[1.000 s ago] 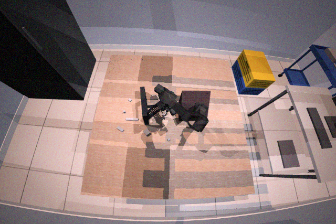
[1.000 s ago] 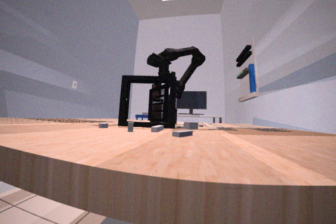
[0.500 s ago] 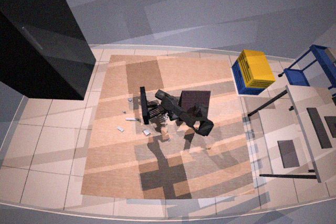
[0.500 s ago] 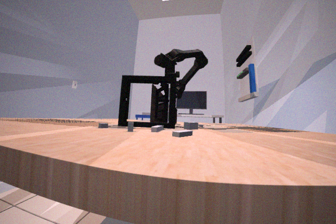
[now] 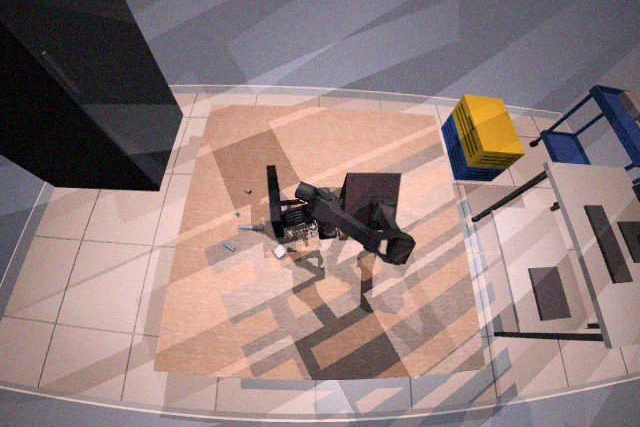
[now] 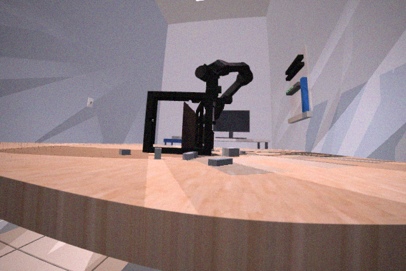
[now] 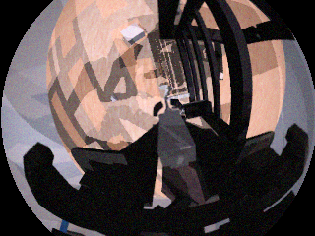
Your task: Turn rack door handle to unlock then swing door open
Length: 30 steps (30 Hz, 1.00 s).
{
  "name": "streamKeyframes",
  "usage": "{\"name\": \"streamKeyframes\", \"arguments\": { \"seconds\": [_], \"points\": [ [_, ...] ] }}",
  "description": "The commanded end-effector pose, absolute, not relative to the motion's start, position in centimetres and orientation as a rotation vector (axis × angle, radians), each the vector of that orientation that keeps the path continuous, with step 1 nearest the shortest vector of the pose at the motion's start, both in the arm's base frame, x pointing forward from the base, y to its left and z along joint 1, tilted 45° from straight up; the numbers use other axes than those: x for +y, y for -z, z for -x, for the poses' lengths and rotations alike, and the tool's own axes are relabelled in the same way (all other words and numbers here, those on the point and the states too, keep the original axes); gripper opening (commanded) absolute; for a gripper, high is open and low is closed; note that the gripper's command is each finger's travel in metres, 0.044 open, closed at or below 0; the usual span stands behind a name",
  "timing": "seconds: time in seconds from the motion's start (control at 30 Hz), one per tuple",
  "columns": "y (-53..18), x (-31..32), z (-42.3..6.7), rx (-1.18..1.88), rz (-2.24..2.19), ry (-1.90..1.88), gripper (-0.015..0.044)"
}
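The black rack frame [image 5: 272, 195] [image 6: 150, 127] stands upright on the table. Its barred black door [image 6: 199, 127] [image 7: 240, 74] is swung well out toward the arm's side, nearly edge-on in the exterior view and roughly square to the frame; the exact angle cannot be read. My gripper [image 7: 171, 126] points down beside the door's bars, shut on the grey handle [image 7: 176, 140], which shows between the fingers in the wrist view. How far the handle is turned cannot be told. In the top and exterior views the arm and frame hide most of the grip.
Small grey blocks lie near the frame, among them a flat one [image 5: 229, 245] [image 6: 220, 162], a long one [image 5: 250, 227] and a squarish one [image 5: 279, 251] [image 6: 230, 152] [image 7: 133, 33]. A dark brown plate [image 5: 372, 184] [image 6: 188, 127] is by the arm's base.
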State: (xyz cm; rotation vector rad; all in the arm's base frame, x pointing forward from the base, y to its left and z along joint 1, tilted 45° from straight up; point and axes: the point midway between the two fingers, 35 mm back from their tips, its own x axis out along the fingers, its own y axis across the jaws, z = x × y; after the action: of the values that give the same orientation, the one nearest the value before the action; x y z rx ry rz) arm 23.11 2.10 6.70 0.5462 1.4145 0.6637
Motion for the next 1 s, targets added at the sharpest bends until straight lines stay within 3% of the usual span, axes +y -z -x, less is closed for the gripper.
{"name": "streamKeyframes", "arguments": {
  "seconds": [0.0,0.67,0.97],
  "points": [
    [-7.3,2.5,-23.3,1.429,-0.586,-0.625,0.0016],
    [-8.5,3.8,-23.4,1.469,-0.673,-0.551,0.0016],
    [-8.5,3.8,-23.4,1.469,-0.673,-0.551,0.0252]
  ]
}}
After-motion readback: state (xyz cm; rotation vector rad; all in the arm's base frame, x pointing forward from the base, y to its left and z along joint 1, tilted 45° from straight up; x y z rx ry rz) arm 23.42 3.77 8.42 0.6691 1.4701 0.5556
